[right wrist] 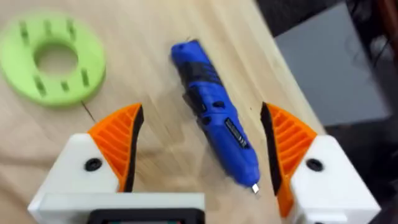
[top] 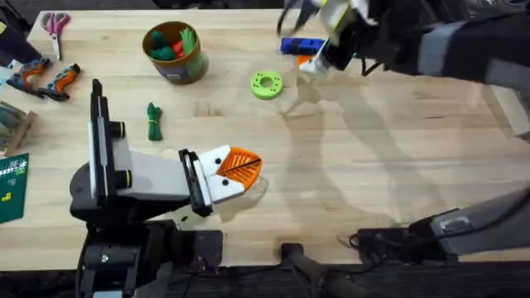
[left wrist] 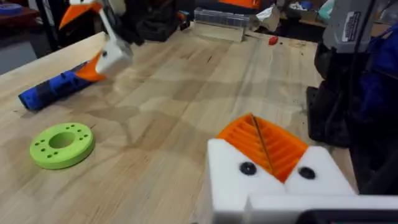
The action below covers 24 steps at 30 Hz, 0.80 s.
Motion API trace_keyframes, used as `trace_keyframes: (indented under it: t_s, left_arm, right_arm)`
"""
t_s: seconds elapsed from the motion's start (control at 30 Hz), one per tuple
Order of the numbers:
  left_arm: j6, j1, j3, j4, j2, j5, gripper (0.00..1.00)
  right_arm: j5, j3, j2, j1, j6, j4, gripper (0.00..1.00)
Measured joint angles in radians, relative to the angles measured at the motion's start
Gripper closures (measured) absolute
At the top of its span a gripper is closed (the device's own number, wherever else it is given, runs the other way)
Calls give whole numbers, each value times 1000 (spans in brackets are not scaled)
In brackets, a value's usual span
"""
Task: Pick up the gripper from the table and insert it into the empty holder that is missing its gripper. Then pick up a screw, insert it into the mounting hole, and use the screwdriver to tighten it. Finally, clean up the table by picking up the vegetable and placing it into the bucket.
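Observation:
The blue screwdriver point(top: 298, 45) lies at the table's far side. My right gripper point(top: 313, 60) hangs just over it, open, and its white fingers with orange pads straddle the screwdriver point(right wrist: 214, 124) without touching it. My left gripper point(top: 236, 170) rests low near the front middle, shut, with the orange pads point(left wrist: 264, 146) pressed together and nothing between them. The dark green vegetable point(top: 153, 121) lies on the table left of centre. Behind it stands the olive-gold bucket point(top: 195, 66), with green and red toys inside. The loose gripper piece, the holder and the screw are out of view.
A lime-green ring point(top: 266, 84) lies just left of the screwdriver. Orange-handled pliers point(top: 45, 79), pink scissors point(top: 56, 23) and a green circuit board point(top: 12, 186) sit along the left edge. Bare wood spreads over the middle and right of the table.

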Motion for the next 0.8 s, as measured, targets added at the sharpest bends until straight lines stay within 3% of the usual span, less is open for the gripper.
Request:
trace_keyframes:
  t_s: [0.07, 0.1, 0.3, 0.33, 0.47, 0.5, 0.7, 0.8]
  left_arm:
    - [0, 0, 0, 0, 0, 0, 986]
    - [0, 0, 0, 0, 0, 0, 986]
    - [0, 0, 0, 0, 0, 0, 986]
    - [4, 0, 0, 0, 0, 0, 751]
    - [6, 0, 0, 0, 0, 0, 156]
    - [2, 0, 0, 0, 0, 0, 53]
    - [0, 0, -2, 38, 0, -46, 15]
    - [-81, 0, -2, 50, 0, -139, 15]
  right_arm:
    - [0, 0, -50, 0, 137, -39, 10]
    - [-1, 0, -123, 0, 325, -142, 9]
    - [-1, 0, -294, 0, 619, -408, 8]
    - [-1, 0, -399, 0, 693, -530, 8]
    - [21, 0, -551, 0, 741, -705, 8]
    - [28, 0, -586, 0, 752, -753, 8]
    - [50, 5, -750, -13, 869, -966, 8]
    - [63, 33, -795, -38, 910, -1037, 9]
